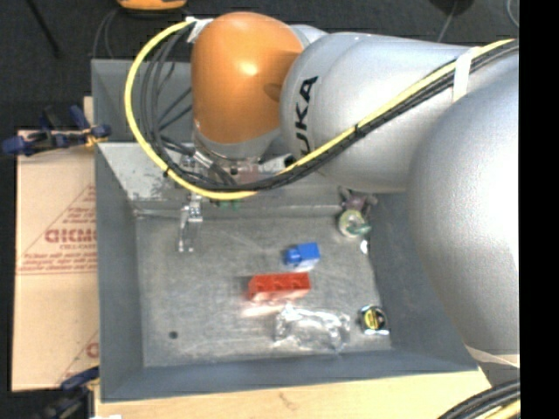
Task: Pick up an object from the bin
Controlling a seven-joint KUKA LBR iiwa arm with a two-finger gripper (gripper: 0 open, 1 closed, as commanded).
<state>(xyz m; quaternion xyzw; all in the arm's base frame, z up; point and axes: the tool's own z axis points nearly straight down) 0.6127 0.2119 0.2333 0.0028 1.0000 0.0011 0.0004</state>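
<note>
My gripper (185,238) hangs below the orange cover in the bin's back left part, its tip close to the bare floor, with no loose thing beside it. The nearest things lie to its right. A red flat block (278,286) sits mid-bin, and a small blue block (300,254) lies just behind it. A crumpled clear plastic bag (307,328) lies in front of the red block.
A yellow-and-black tape measure (374,319) sits at the front right corner. A small round greenish thing (353,224) rests by the back right wall. The arm covers the bin's back and right side.
</note>
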